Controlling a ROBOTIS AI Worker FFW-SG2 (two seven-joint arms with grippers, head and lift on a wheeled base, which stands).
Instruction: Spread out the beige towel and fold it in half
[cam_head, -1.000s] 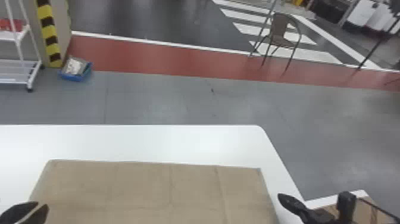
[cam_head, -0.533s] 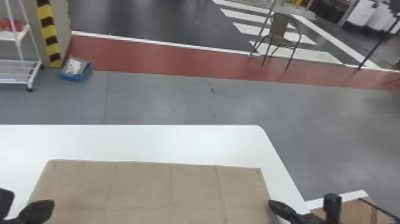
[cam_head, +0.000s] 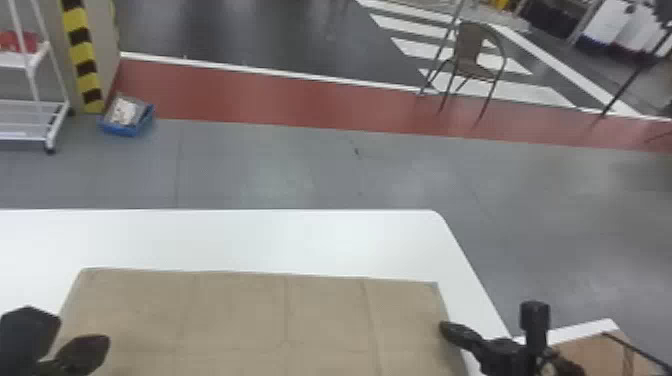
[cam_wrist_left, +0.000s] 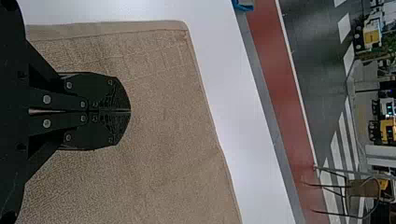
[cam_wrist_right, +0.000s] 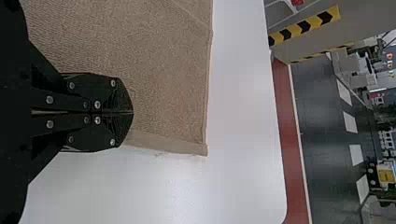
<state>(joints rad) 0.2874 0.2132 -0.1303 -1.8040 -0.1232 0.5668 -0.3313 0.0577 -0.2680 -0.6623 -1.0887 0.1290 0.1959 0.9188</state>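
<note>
On the white table (cam_head: 250, 240) lies the beige terry towel (cam_head: 250, 310), flat, probably light, limp and best pinched at its side hems, with the left gripper (cam_wrist_left: 130, 111) over its left side and the right gripper (cam_wrist_right: 132, 113) at its right hem, each one's flat black fingers pressed together.

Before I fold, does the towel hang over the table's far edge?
No, the towel stops short of it, with white table showing between.

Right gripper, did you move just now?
Yes: in the head view, the right gripper has moved left, away from the table's right edge, in over the towel.
</note>
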